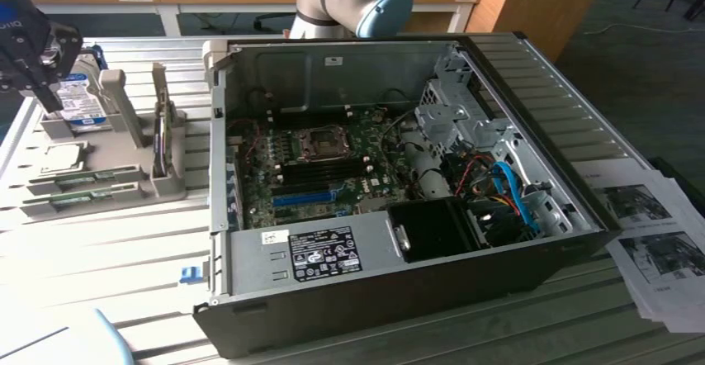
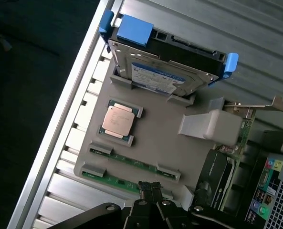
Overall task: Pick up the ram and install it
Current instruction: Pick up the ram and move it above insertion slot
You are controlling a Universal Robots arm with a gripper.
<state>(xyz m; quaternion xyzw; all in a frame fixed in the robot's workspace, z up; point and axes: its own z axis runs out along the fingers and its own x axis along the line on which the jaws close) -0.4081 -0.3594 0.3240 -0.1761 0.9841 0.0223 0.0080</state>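
Observation:
Two green ram sticks lie side by side in a grey holder (image 2: 179, 143): one ram stick (image 2: 131, 162) (image 1: 79, 180) further in, the other ram stick (image 2: 110, 178) (image 1: 78, 201) at the holder's edge. My gripper (image 2: 150, 187) (image 1: 51, 101) hovers above the holder, its fingers shut together with nothing between them. In the wrist view the tips overlap the end of the edge stick, and I cannot tell if they touch it. The open computer case (image 1: 551, 183) shows the motherboard (image 1: 319, 167) with dark memory slots beside the CPU socket.
The holder also carries a hard drive (image 2: 162, 76) (image 1: 79, 105) with blue clips, a CPU (image 2: 117, 121) (image 1: 61, 155) and an upright graphics card (image 2: 217, 167) (image 1: 165, 138). A long blue slot (image 1: 303, 198) sits on the motherboard. Printed sheets (image 1: 661, 241) lie at the exterior view's right.

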